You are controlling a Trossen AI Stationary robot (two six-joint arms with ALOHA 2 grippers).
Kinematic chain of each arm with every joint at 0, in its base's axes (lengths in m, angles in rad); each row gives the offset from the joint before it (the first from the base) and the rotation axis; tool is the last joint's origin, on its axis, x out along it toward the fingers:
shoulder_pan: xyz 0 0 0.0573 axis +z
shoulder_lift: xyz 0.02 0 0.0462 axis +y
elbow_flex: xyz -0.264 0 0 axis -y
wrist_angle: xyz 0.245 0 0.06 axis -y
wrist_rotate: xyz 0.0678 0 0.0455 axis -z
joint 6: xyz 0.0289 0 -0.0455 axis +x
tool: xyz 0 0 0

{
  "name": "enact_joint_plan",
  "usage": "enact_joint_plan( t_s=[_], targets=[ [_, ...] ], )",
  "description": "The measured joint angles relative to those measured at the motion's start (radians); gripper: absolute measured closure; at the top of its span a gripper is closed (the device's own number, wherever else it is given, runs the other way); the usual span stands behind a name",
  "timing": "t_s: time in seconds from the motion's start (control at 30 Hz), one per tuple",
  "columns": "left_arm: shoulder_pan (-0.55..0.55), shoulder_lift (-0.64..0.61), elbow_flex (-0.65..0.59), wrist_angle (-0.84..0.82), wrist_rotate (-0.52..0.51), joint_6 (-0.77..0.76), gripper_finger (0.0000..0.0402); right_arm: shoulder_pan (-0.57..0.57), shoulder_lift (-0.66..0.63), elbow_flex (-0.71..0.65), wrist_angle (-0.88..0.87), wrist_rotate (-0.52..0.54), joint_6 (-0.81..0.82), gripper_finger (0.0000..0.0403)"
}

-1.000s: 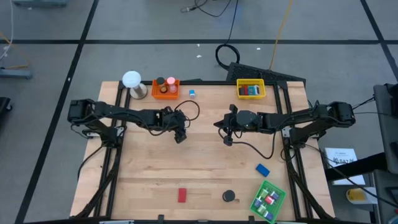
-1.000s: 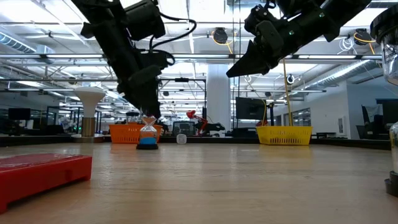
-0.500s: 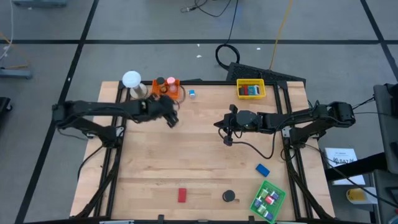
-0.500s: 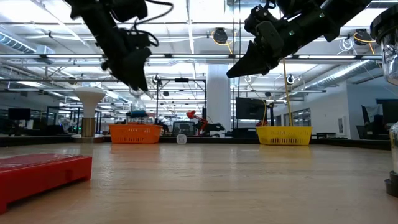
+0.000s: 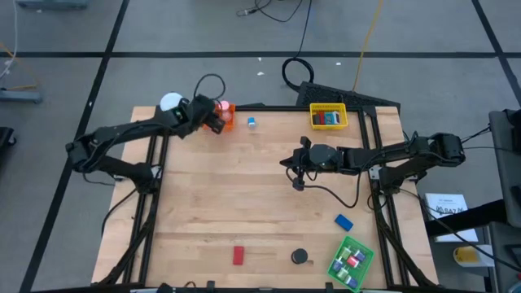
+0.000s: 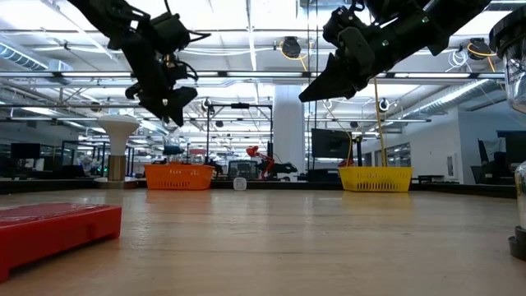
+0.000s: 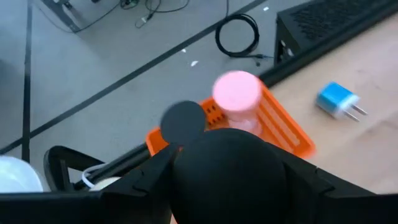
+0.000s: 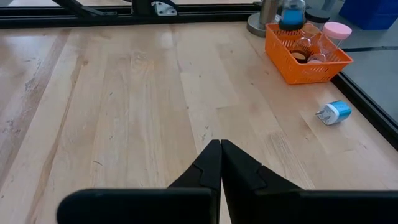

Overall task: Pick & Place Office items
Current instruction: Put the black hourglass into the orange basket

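Currently the item in hand is an hourglass with blue sand. It hangs over the orange tray at the 11 o'clock corner of the surface, taking 12 o'clock as the far edge in the high view. The left gripper carries it, fingers pinching the hourglass's upper part so that the body hangs free below. That hold looks chosen to let the hourglass go down upright among the tray's contents: a pink-capped hourglass and a black-capped one.

The right gripper waits above the middle of the surface, fingers pressed together and holding nothing. Parked there, it stays well apart from the left arm's path.

Remaining items lie loose:
- a blue plug adapter just beside the orange tray, on its 3 o'clock side;
- a blue block at 4 o'clock;
- a red block and a black-capped hourglass near 6 o'clock.

The yellow tray at 1 o'clock and the green tray at 5 o'clock already hold small pieces.

Limits of observation:
- The left wrist view is blocked by the hourglass's own black end cap, so the rest of it is hidden there.
- The right wrist view cuts off the hourglass's top, so the point of contact is not seen in it.
- In the high view the arm covers most of the orange tray.
- Whether the hourglass is clear of the tray rim cannot be judged.
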Motion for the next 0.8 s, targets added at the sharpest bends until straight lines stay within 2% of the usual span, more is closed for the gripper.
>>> enact_joint_plan(
  t_s=[0.2,0.63,0.8],
  targets=[
    [0.056,0.036,0.000,0.057,0.056,0.020,0.0197,0.000,0.000,0.000,-0.002,0.000,-0.004,0.0403],
    [0.073,0.146,-0.010,0.150,0.055,0.026,0.0197,0.000,0.000,0.000,-0.002,0.000,-0.001,0.0403],
    [0.097,0.164,-0.010,0.114,0.058,0.006,0.0197,0.000,0.000,0.000,-0.003,0.000,-0.001,0.0403]
  ],
)
